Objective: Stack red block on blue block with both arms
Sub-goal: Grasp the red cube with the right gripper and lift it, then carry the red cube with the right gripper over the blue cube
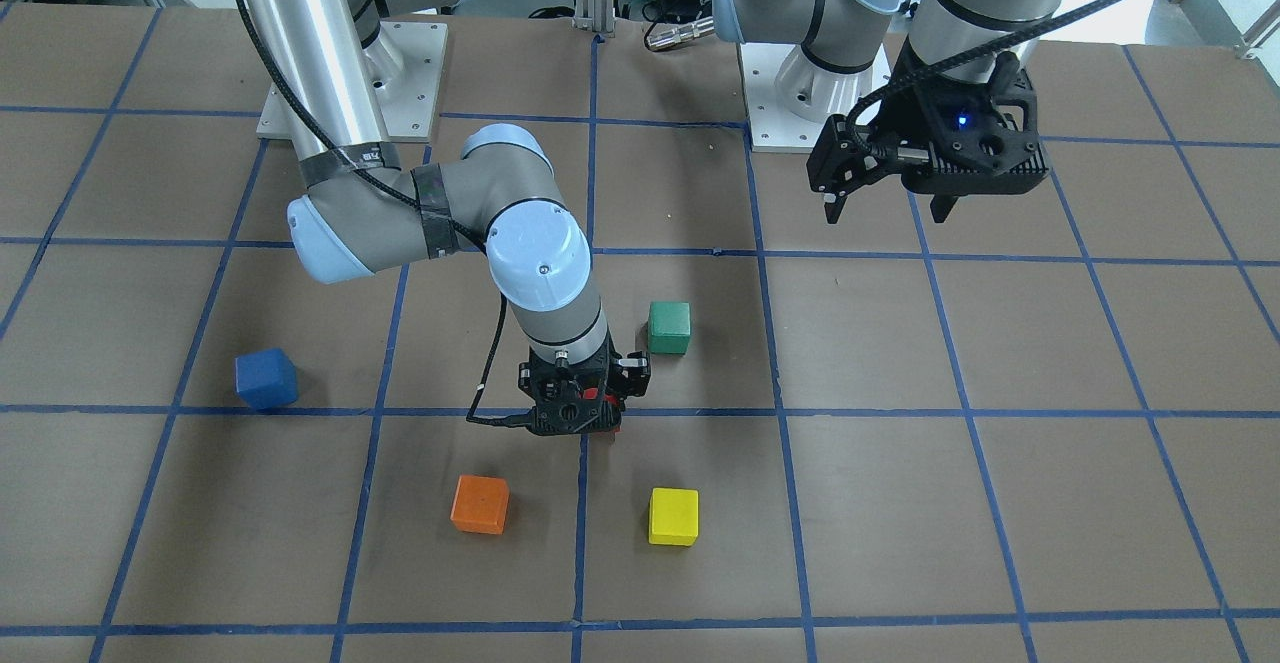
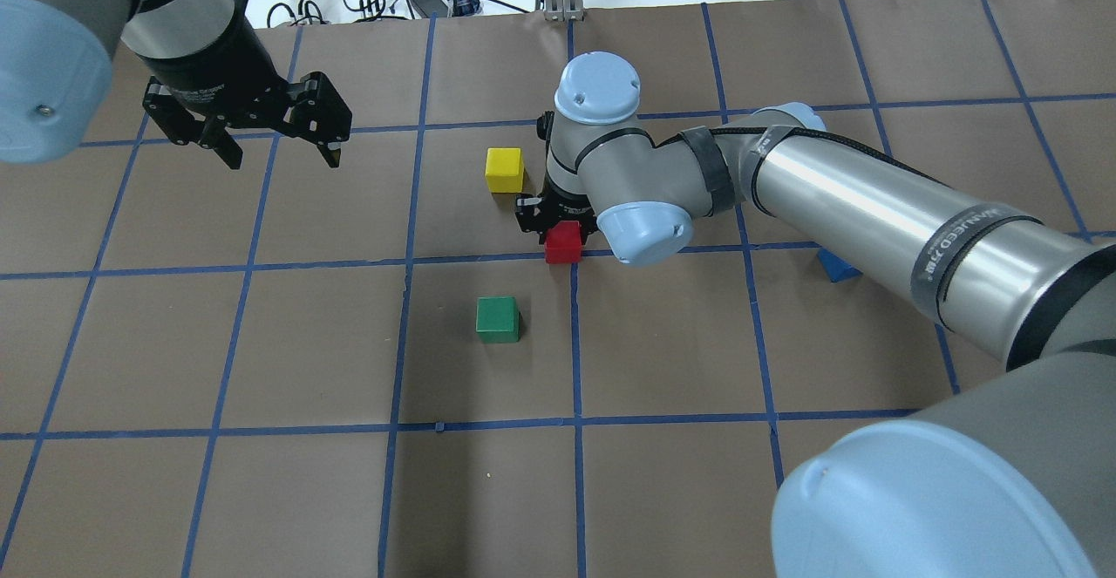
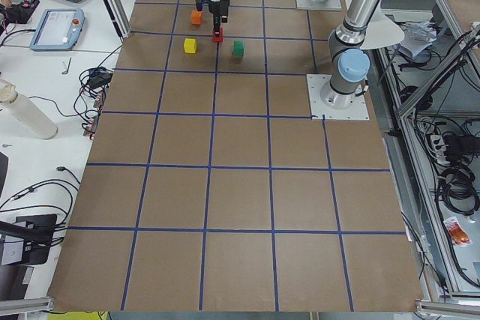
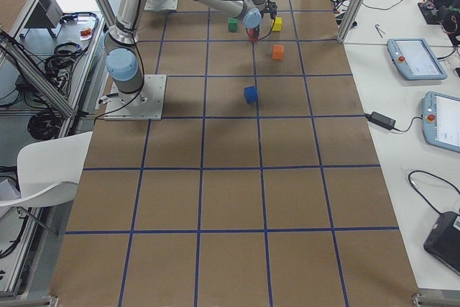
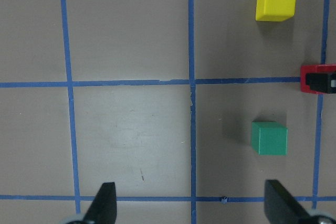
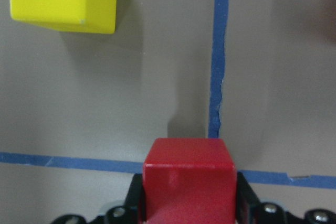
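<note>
At the right wrist, pincer [image 6: 189,205] clasps red block [image 6: 189,179].

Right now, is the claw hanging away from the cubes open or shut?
Open. The left gripper has its fingers spread wide; its wrist view shows only bare table between them.

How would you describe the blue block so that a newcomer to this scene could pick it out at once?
On the brown table gridded with blue tape, find the right arm bent over the middle. The green cube, yellow cube and orange cube ring the right gripper; the blue block sits apart, further to the robot's right. It alone is blue, with no neighbour close.
</note>
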{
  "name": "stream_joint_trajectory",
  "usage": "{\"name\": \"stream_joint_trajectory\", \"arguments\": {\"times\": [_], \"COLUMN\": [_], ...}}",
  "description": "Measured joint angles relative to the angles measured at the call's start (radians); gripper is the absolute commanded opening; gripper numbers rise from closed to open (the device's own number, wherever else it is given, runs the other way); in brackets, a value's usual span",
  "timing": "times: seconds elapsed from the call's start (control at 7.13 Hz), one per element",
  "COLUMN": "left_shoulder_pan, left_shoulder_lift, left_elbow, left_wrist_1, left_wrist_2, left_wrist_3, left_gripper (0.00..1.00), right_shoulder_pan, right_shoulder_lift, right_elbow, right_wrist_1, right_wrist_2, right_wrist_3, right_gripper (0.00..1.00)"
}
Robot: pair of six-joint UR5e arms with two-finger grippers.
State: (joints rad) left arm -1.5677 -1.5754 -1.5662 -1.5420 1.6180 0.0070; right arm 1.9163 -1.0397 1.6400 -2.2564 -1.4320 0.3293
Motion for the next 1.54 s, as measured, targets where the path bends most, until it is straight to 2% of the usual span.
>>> {"name": "stream_joint_trajectory", "arguments": {"times": [0.14,0.42,0.56,0.84,1.12,1.54], "left_shoulder_pan": [0.0,0.0,0.0,0.0,0.0,-0.001], "left_shoulder_lift": [0.001,0.0,0.0,-0.002,-0.004,-0.004], "left_elbow": [0.0,0.0,0.0,0.003,0.009,0.002], "left_wrist_1": [0.0,0.0,0.0,-0.001,-0.002,0.001], "left_wrist_2": [0.0,0.0,0.0,-0.007,-0.012,-0.008], "left_wrist_3": [0.0,0.0,0.0,-0.014,-0.03,-0.022], "left_gripper": [1.0,1.0,1.0,1.0,1.0,1.0], "right_shoulder_pan": [-0.006,-0.068,-0.132,-0.276,-0.388,-0.509], "right_shoulder_lift": [-0.019,-0.069,-0.098,-0.159,-0.199,-0.275], "right_elbow": [-0.032,-0.119,-0.148,-0.153,-0.115,0.019], "right_wrist_1": [0.059,0.259,0.358,0.485,0.529,0.473], "right_wrist_2": [-0.004,-0.007,-0.008,-0.021,-0.094,-0.121], "right_wrist_3": [0.0,-0.005,-0.025,-0.185,-0.384,-0.666], "right_gripper": [0.0,0.0,0.0,0.0,0.0,0.0]}}
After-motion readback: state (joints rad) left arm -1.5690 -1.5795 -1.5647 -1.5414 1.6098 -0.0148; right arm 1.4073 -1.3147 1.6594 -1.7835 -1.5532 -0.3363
